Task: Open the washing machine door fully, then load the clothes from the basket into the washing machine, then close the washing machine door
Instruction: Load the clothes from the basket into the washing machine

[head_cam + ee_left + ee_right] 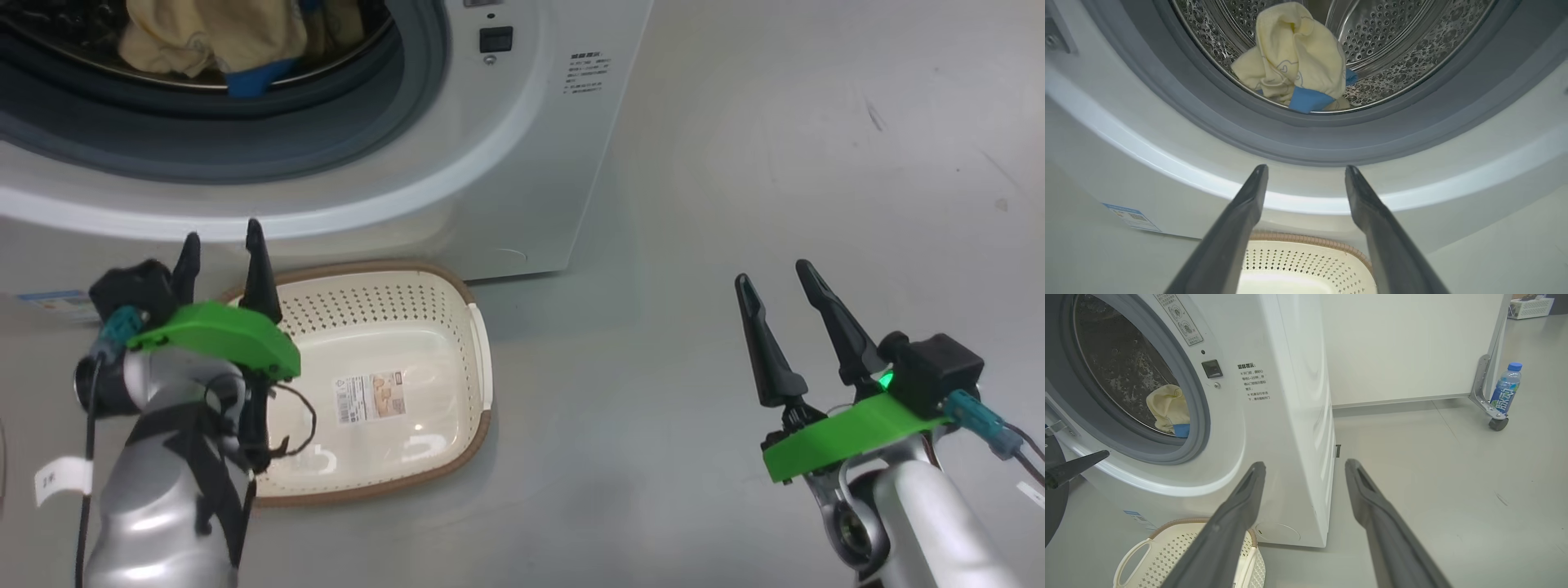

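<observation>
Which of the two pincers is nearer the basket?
The left pincer: in the head view its fingers overlap the rim of the basket in front of the washing machine. The right pincer stands well off to the side, over floor.

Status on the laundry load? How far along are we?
Done: the door stands open, the clothes lie in the drum, and the basket is empty. In hand: nothing. The left gripper, by the basket, and the right gripper are both open and empty. Left: close the door.
</observation>
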Robot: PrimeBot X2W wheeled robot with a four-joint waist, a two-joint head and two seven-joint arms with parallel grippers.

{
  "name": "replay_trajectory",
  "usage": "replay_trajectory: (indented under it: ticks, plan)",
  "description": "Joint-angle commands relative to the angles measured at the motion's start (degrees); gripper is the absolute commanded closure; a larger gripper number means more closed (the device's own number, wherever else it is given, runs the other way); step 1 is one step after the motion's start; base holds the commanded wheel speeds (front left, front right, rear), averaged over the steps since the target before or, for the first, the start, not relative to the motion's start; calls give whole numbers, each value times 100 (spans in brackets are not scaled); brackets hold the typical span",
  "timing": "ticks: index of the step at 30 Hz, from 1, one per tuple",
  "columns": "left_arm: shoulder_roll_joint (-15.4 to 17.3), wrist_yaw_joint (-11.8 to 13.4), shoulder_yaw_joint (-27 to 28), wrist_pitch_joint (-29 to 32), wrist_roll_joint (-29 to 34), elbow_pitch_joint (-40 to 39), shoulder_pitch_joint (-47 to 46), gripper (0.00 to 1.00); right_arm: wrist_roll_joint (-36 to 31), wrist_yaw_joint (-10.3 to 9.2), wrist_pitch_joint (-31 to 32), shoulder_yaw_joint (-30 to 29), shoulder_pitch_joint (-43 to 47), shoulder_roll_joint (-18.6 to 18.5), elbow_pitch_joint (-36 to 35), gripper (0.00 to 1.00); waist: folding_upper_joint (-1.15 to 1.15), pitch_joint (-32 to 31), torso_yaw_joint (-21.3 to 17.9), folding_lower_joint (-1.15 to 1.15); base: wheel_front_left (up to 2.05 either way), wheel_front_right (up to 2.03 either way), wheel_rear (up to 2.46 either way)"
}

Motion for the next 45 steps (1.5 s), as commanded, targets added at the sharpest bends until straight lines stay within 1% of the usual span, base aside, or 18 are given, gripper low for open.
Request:
replay_trajectory:
  ticks: [1, 6, 13, 19, 24, 29, 37, 45]
  plan:
    - [130, 36, 237, -79, -11, -363, 120, 0, -61, 2, -37, 63, 42, -82, -174, 0, 0, -80, 40, 0, 0, 0, 0]
    - [58, 169, 469, -79, 149, -1269, 954, 0, -70, 2, -37, 42, 104, -90, -168, 0, 0, -234, 93, 0, 0, 0, 0]
    - [-54, 279, 681, -79, 498, -2356, 1983, 0, -82, 2, -37, 49, 148, -102, -159, 0, 0, -409, 150, 0, 0, 0, 0]
    - [-144, 239, 898, -80, 647, -3088, 2727, 0, -79, 2, -37, 55, 196, -96, -130, 0, 0, -613, 198, 0, 0, 0, 0]
    - [-175, 242, 1080, -80, 712, -3478, 3238, 0, -74, 2, -37, 68, 252, -117, -122, 0, 0, -784, 219, 0, 0, 0, 0]
    - [-180, 192, 1001, -80, 592, -3734, 3589, 0, -79, 2, -37, 80, 316, -145, -111, 0, 0, -924, 217, 0, 0, 0, 0]
    - [-181, 113, 890, -80, 564, -4091, 3955, 0, -79, 2, -37, -2, 561, -153, -95, 0, 0, -1154, 215, 0, 0, 0, 0]
    - [-181, 197, 861, -80, 497, -4458, 4286, 0, -96, 2, -37, -151, 843, -113, -90, 0, 0, -1278, 205, 0, 0, 0, 0]
